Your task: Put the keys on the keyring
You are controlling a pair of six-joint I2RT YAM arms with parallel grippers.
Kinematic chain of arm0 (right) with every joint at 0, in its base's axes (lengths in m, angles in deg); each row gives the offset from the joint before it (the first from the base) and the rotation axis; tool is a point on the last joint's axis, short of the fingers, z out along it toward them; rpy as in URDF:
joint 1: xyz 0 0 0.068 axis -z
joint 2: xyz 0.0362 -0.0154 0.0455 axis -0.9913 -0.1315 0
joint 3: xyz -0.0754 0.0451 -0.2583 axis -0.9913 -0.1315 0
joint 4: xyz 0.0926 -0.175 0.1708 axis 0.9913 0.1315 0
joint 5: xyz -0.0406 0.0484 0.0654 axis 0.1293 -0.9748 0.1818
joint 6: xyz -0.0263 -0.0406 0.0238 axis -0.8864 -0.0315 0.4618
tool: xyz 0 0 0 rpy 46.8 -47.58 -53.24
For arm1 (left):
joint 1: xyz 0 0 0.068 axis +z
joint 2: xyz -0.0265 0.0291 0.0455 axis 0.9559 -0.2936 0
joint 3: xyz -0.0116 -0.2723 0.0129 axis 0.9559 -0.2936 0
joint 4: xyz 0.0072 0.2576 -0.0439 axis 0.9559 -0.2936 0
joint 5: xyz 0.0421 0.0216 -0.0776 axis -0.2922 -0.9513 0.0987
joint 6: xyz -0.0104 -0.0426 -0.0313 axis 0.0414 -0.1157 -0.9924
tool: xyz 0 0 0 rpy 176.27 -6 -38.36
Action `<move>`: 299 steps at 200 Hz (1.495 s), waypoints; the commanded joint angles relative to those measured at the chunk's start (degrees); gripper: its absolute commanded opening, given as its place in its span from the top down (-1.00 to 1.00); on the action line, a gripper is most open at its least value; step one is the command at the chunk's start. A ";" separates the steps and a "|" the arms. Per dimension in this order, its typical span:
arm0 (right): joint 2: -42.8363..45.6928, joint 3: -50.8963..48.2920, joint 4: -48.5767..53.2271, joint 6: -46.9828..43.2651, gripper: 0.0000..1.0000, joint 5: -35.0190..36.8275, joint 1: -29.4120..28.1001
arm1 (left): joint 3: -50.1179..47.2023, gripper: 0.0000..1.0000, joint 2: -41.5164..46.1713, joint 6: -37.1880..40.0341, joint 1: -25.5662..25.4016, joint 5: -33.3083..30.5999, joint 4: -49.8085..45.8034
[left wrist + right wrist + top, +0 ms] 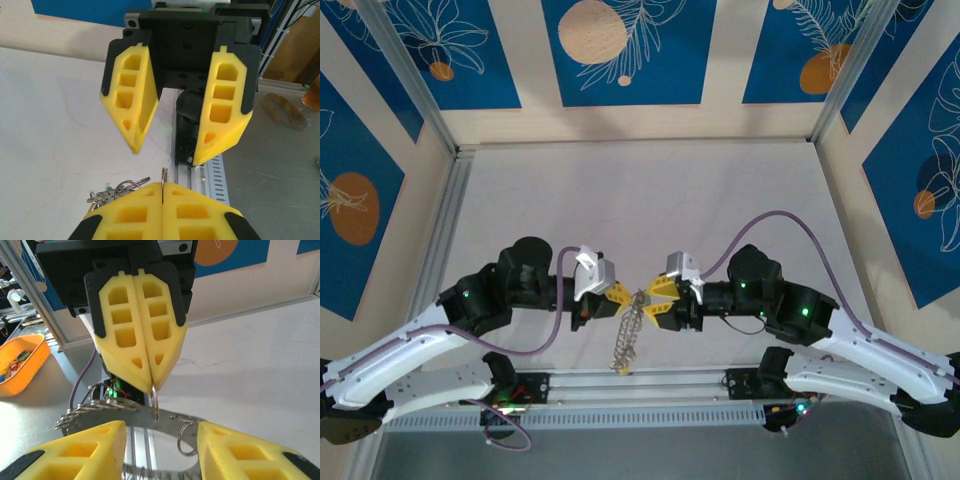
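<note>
1. The left gripper [618, 297] has its jaws pressed together, clamped on a thin metal edge at the top of the keyring [145, 416]. Whether that edge is the flat ring itself or a small wire loop threaded on it, I cannot tell.
2. The right gripper [658, 297] faces it with jaws apart, one finger on either side of the ring, gripping nothing.
3. The keyring hangs in the air between the two grippers, above the near part of the surface [650, 200]. Small wire loops [625, 345] dangle below it in a loose string.
4. The bundle looks light but floppy. The ring is probably stiff, thin and slick, so it is likely to twist or slip in a pinch.
5. The best hold is probably on the ring's flat rim, clear of the swinging loops, with the pads square to the metal.
</note>
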 commanded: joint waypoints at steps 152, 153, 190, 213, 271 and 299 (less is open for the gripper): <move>-3.60 1.44 -6.74 -0.26 1.00 -7.12 1.22 | 0.46 1.00 2.22 -1.55 0.78 3.13 4.20; -3.52 1.44 -6.78 -0.29 1.00 -7.12 1.21 | 0.48 1.00 2.16 -1.51 0.76 3.11 4.17; -1.35 0.03 -9.25 -0.96 1.00 -7.56 1.21 | 0.21 0.96 1.39 -1.73 0.76 1.75 3.68; -0.83 -0.71 -10.38 -1.03 1.00 -7.04 1.25 | 0.13 0.71 1.27 -1.97 0.74 1.77 3.62; -1.12 -1.55 -12.74 -0.41 1.00 -7.54 1.21 | -0.27 0.64 0.49 -2.35 0.74 2.22 4.19; -1.51 -1.56 -13.52 -0.23 1.00 -7.98 1.16 | -0.89 0.65 -0.09 -3.00 0.74 3.09 5.89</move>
